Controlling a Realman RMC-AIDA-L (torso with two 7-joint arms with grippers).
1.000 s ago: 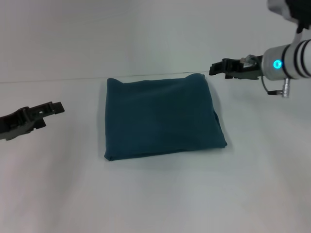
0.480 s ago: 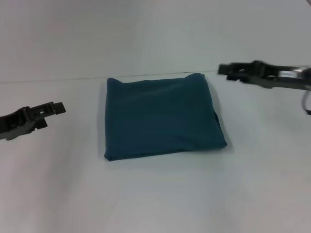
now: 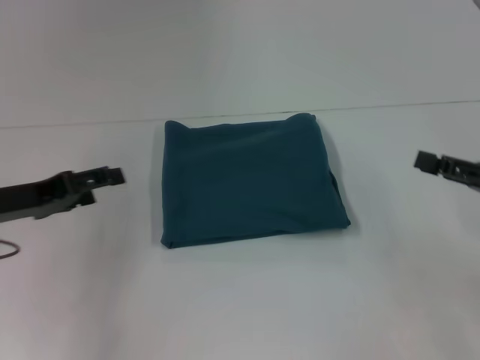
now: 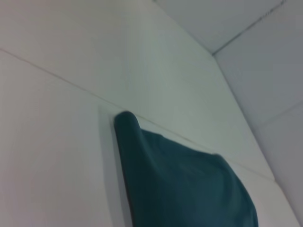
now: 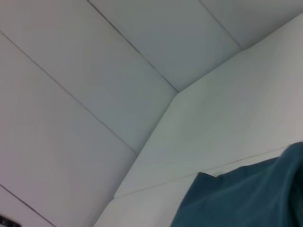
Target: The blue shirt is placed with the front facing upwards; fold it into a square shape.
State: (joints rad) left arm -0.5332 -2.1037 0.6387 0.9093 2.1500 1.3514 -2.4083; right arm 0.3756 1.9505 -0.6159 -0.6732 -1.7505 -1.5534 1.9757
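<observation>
The blue shirt [image 3: 251, 180] lies folded into a roughly square, plain teal packet in the middle of the white table [image 3: 240, 307]; no print or collar shows. My left gripper [image 3: 111, 178] hovers to the left of the shirt, a short gap from its left edge. Off to the shirt's right, my right gripper [image 3: 424, 160] reaches in from the picture's edge, well apart from the cloth. Neither gripper touches the shirt. The left wrist view shows one rounded corner of the blue shirt [image 4: 184, 189]. The right wrist view shows another corner of the blue shirt [image 5: 251, 201].
A thin seam runs across the white table top, just beyond the shirt. A thin dark cable loop [image 3: 7, 251] shows at the left edge below my left arm.
My right gripper has swung away from the shirt's far right corner, out to the right and nearer me. My left gripper has shifted slightly right, toward the shirt. The shirt has not moved.
</observation>
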